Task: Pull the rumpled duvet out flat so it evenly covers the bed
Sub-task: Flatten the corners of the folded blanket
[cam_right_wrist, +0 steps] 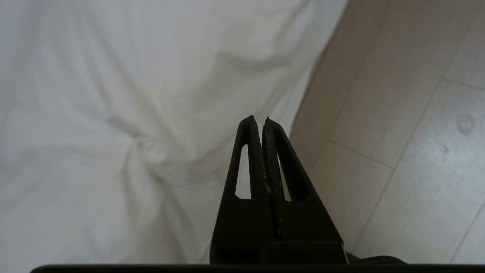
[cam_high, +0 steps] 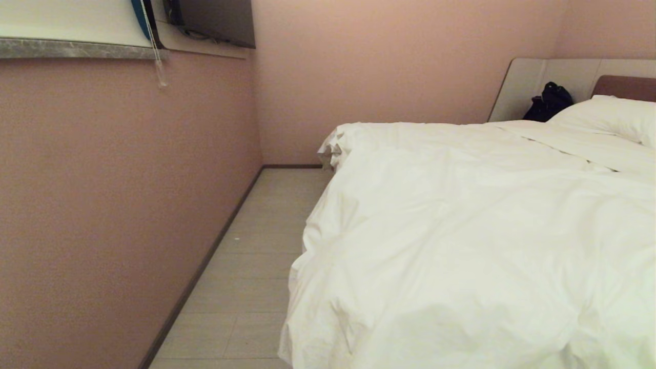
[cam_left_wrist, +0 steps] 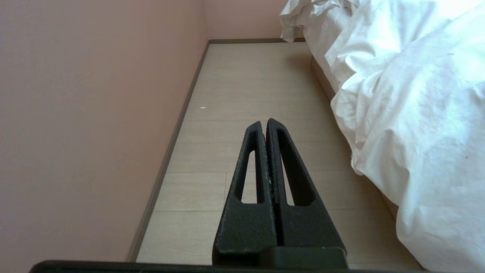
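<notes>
A: What does the room look like?

B: Narrow. A pink wall point(cam_high: 118, 195) runs along the left, with a strip of pale plank floor point(cam_high: 256, 266) between it and the bed point(cam_high: 622, 86). A grey ledge point(cam_high: 77, 48) sits high on that wall. At the headboard end lie 1 white pillow point(cam_high: 610, 117) and a black bag point(cam_high: 548, 101).

A: And the arms?

B: Neither shows from the head camera. The left gripper point(cam_left_wrist: 264, 122) points along the floor strip, its 2 fingers pressed together, empty. The right gripper point(cam_right_wrist: 257, 119) is also clenched on nothing, aimed down where white fabric meets the floor.

A: Where is the duvet?

B: The duvet point(cam_high: 461, 230) is spread over the mattress, wrinkled, bunched at its far left corner, and hanging over the left side toward the floor. It lies to the right of the left gripper, well apart. It fills the area beside and beyond the right gripper's tips; I cannot tell if they touch it.
</notes>
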Controlling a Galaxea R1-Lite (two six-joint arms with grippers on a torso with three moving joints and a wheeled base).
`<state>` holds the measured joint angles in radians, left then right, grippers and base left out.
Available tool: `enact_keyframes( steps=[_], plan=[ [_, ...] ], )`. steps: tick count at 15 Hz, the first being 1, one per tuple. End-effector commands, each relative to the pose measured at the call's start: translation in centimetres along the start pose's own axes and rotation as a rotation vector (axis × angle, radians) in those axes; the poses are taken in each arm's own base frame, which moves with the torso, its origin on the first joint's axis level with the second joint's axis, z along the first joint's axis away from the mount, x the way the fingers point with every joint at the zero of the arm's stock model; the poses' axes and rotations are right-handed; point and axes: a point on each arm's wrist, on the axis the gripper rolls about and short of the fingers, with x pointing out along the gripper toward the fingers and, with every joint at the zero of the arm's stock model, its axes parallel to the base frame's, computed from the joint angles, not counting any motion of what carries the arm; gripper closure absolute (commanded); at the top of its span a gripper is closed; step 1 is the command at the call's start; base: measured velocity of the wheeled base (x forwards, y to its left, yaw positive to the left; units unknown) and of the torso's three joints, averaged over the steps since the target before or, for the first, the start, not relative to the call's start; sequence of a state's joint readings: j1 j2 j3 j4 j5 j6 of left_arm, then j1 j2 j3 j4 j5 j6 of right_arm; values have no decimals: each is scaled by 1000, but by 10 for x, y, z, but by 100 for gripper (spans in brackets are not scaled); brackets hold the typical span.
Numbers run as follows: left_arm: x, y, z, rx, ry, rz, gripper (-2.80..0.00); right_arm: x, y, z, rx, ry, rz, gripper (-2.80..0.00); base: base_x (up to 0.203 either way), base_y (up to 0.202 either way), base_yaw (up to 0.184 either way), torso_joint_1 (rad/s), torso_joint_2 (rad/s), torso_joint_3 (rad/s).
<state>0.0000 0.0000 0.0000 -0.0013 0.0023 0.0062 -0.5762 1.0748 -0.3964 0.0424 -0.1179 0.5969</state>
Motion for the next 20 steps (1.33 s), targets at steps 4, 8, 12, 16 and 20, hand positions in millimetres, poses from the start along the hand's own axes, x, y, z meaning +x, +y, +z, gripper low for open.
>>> enact_keyframes(
  steps=[4, 8, 12, 16, 20],
  plan=[
    [0, 0, 0, 0, 0, 1, 0, 37, -16, 6, -200, 201, 367, 0, 0, 0, 0, 0, 0, 0],
    [0, 0, 0, 1, -2, 1, 0, 59, -41, 21, -303, 129, 435, 0, 0, 0, 0, 0, 0, 0],
    [0, 0, 0, 1, -2, 1, 0, 58, -54, 22, -605, 19, 513, 0, 0, 0, 0, 0, 0, 0],
    [0, 0, 0, 0, 0, 1, 0, 69, -61, 20, -865, -8, 524, 0, 0, 0, 0, 0, 0, 0],
    [0, 0, 0, 1, -2, 1, 0, 88, -74, 20, -849, 73, 464, 0, 0, 0, 0, 0, 0, 0]
  ],
)
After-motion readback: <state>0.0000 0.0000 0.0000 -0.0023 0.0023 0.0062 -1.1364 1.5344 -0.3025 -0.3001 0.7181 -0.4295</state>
